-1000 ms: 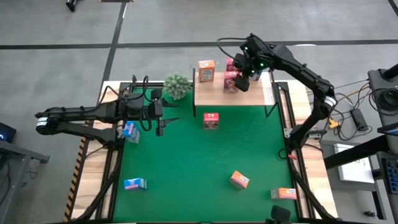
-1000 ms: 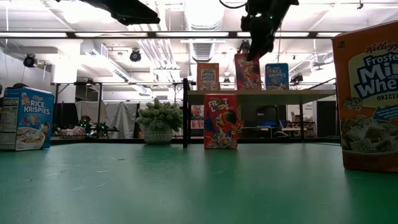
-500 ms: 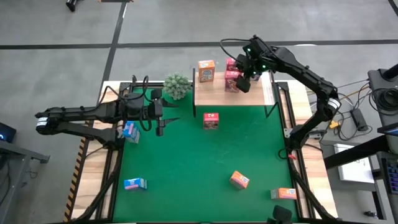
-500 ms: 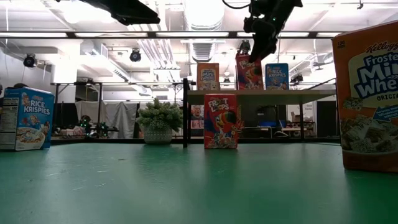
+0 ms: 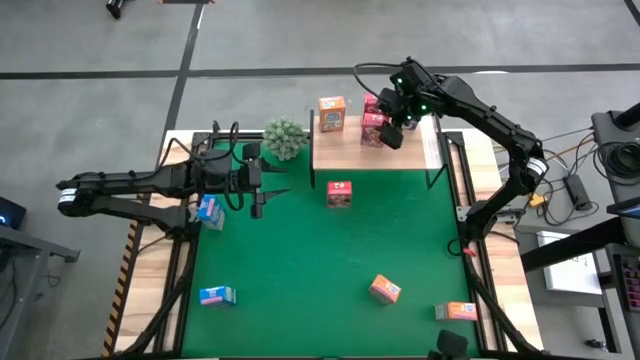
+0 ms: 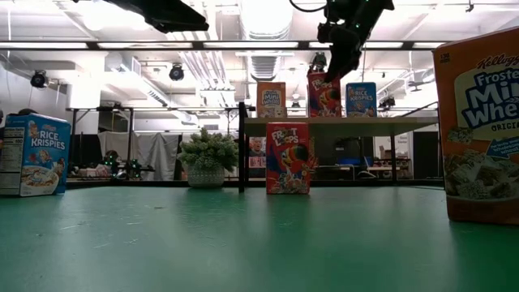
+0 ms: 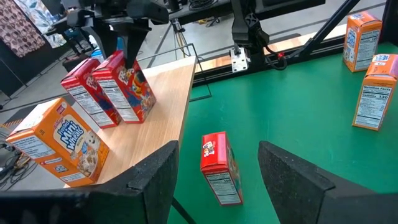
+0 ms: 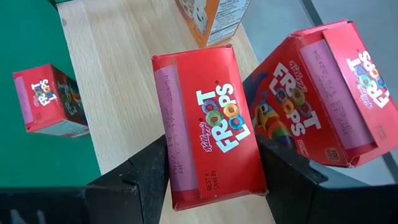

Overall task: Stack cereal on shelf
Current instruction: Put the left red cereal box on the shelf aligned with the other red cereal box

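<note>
I have the right gripper over the shelf, its two fingers standing on either side of a red Froot Loops box that sits upright on the board. The fingers look very close to the box's broad faces, but I cannot tell whether they press on it or have already let go. A second red box stands just beside it, and an orange box stands further along the same board. I judge these boxes light, thin cardboard, stiff enough on the edges but easy to dent on the broad faces and quick to tip, so I would take them lightly across the broad faces near the top. The left gripper hangs over the green table with its fingers spread and nothing between them; a third red box stands on the felt ahead of it, just in front of the shelf.
</note>
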You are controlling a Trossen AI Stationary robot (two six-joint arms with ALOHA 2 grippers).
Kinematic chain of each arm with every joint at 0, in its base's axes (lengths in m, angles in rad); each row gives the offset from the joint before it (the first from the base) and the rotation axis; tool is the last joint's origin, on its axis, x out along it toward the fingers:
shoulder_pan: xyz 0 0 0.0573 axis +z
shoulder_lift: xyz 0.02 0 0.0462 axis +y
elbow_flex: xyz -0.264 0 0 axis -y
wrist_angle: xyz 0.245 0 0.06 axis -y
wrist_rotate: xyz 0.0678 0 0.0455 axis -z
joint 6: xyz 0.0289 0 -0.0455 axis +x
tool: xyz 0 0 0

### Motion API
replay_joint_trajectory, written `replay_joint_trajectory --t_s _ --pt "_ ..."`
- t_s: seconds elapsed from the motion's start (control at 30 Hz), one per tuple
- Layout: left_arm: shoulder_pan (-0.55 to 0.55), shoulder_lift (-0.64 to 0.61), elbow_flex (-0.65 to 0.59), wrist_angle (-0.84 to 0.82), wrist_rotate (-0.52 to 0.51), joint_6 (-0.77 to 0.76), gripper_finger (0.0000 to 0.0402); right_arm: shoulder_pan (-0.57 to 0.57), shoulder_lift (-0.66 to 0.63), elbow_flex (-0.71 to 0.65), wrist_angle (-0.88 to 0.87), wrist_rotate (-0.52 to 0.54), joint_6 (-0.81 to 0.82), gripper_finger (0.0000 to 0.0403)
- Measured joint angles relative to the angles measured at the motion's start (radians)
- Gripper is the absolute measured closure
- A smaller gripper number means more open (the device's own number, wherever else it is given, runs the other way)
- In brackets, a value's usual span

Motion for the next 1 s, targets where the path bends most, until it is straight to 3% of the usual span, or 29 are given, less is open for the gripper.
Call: replay_joint_trajectory --t_s 0.47,1.0 --pt "0.000 0.000 0.000 0.000 0.000 0.000 0.0198 0.000 0.003 0.000 -0.002 0.000 -0.027 0.0199" --pt "0.000 0.000 0.000 0.000 0.000 0.000 0.0198 0.000 -0.030 0.040 0.013 0.001 0.035 0.0139"
